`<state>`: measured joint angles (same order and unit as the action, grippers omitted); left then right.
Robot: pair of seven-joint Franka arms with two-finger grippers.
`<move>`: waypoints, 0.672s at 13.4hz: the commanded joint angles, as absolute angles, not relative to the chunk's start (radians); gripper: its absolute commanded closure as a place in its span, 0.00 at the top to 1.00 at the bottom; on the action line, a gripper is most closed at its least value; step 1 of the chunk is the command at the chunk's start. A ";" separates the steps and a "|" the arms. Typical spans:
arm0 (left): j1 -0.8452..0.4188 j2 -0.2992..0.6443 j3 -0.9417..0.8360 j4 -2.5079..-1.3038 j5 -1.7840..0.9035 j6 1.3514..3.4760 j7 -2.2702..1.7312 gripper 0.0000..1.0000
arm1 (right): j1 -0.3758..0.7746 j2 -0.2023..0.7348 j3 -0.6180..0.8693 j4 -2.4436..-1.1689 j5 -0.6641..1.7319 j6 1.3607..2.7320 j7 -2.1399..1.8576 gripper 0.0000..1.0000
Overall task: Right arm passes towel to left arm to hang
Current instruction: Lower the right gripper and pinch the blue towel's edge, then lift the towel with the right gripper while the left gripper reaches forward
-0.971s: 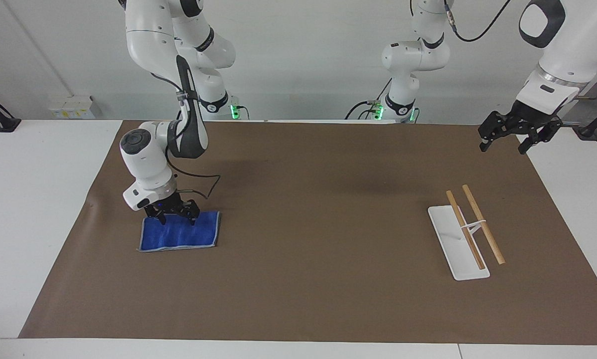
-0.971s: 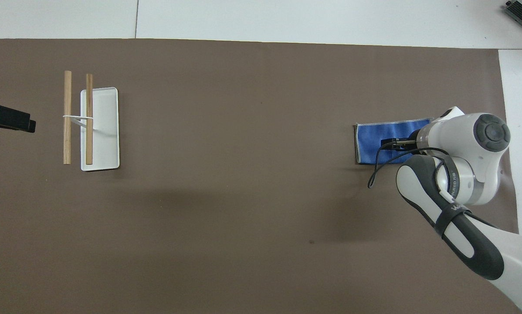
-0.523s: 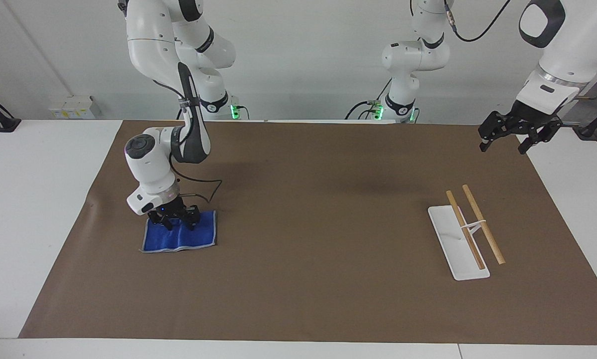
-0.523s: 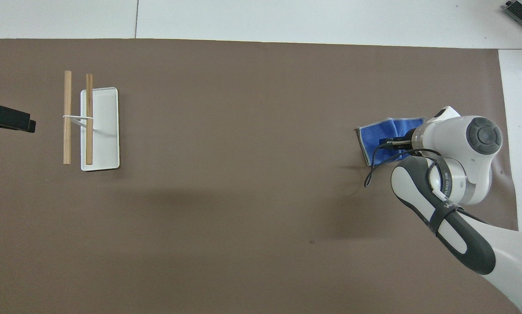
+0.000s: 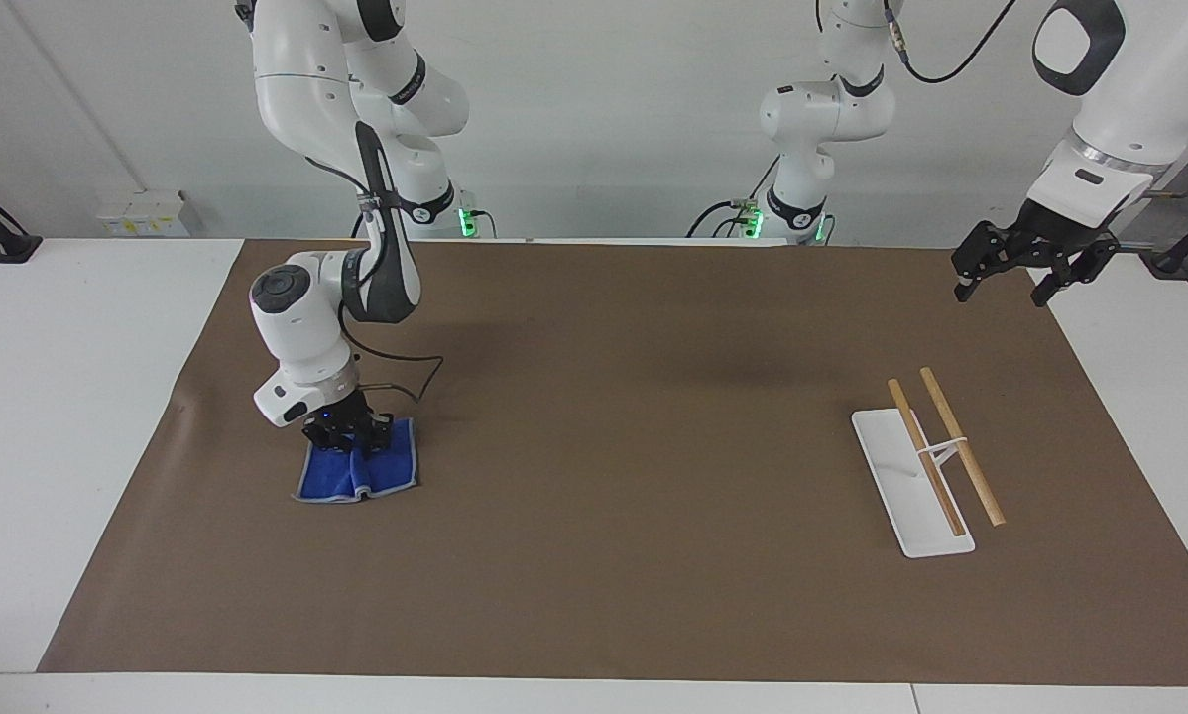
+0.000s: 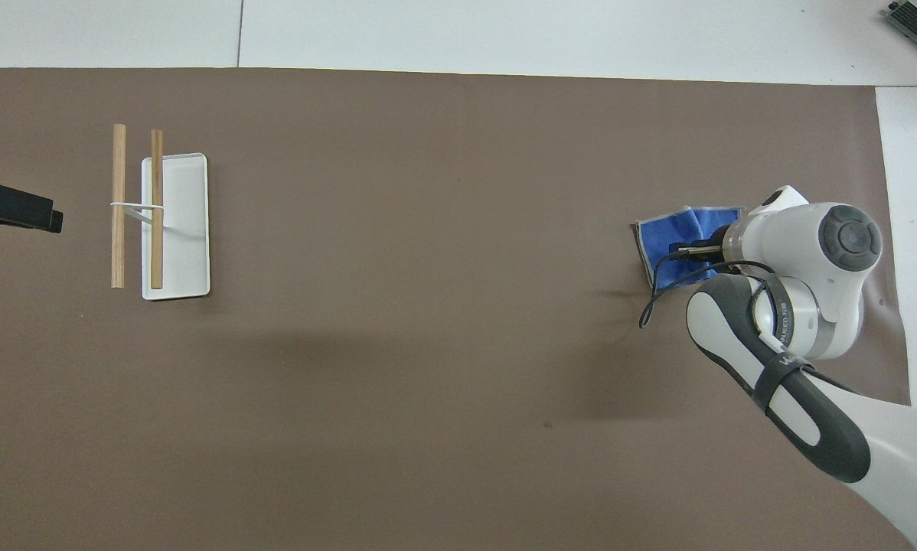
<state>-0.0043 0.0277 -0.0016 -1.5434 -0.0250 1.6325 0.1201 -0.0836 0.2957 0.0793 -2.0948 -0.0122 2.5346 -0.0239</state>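
Note:
The bright blue towel (image 5: 358, 474) lies bunched on the brown mat toward the right arm's end of the table; it also shows in the overhead view (image 6: 673, 237). My right gripper (image 5: 348, 436) is down on the middle of the towel and shut on it, with the cloth puckered under it. In the overhead view the right arm's wrist covers part of the towel. My left gripper (image 5: 1022, 278) hangs open and empty in the air over the mat's edge at the left arm's end; the left arm waits. The rack (image 5: 936, 454) with two wooden rods stands nearby.
The rack's white base (image 6: 187, 229) and two wooden rods (image 6: 119, 205) sit toward the left arm's end. A black cable (image 5: 411, 382) loops from the right wrist over the mat. The brown mat (image 5: 634, 476) covers most of the white table.
The right gripper's fingers have closed on the towel and drawn it together; the flat cloth is now bunched and narrower. The left arm has not moved.

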 commanded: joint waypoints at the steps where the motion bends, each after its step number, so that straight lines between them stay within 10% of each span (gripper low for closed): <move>1: 0.006 -0.002 -0.006 -1.575 -0.031 1.628 0.130 1.00 | -0.074 0.239 0.112 -2.103 0.043 2.500 -0.037 0.00; 9: 0.006 -0.002 -0.006 -1.575 -0.031 1.628 0.130 1.00 | -0.002 0.192 0.261 -1.958 0.420 2.447 0.110 0.00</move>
<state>-0.0043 0.0277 -0.0016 -1.5434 -0.0250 1.6324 0.1201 -0.0141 0.1852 0.2376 -2.0030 0.3527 2.4701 0.0522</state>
